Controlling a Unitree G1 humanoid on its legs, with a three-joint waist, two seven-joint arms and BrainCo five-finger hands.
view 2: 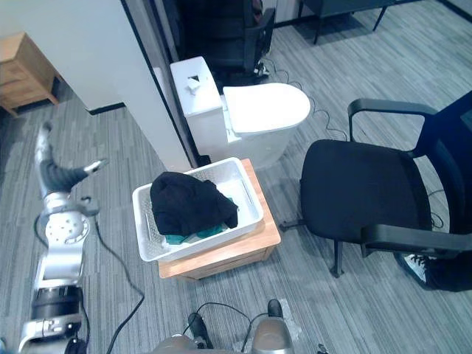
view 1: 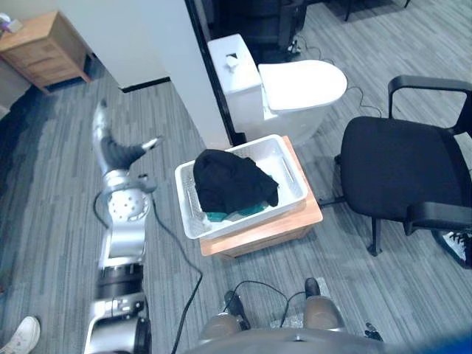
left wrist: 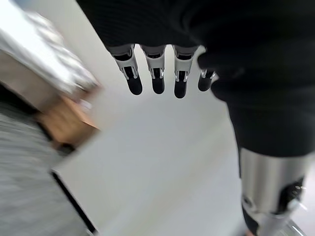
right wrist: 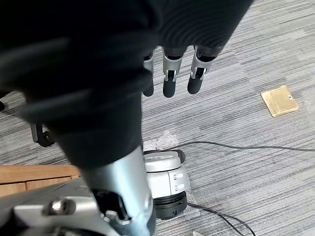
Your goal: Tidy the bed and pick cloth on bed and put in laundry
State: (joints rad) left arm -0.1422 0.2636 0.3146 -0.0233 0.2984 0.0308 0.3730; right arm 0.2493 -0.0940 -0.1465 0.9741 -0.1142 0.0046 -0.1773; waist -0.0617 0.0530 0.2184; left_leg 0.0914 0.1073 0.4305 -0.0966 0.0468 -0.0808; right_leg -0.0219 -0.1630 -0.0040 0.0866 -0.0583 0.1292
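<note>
The left hand (view 1: pixel 112 150) is pointing straight, empty fingers up beside a pale wall (view 1: pixel 125 37), the right hand (right wrist: pixel 170 81) is dangling slack and empty over grey carpet (right wrist: pixel 236 59) in its wrist view, and the head views are showing the crumpled black cloth (view 1: pixel 232 181) lying in a white plastic basket (view 1: pixel 293 171).

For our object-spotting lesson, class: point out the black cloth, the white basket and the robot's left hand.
black cloth (view 1: pixel 232 181), left eye view, middle of the heap.
white basket (view 1: pixel 289 171), left eye view, its slotted side wall.
left hand (view 1: pixel 114 153), left eye view, its dark cover.
</note>
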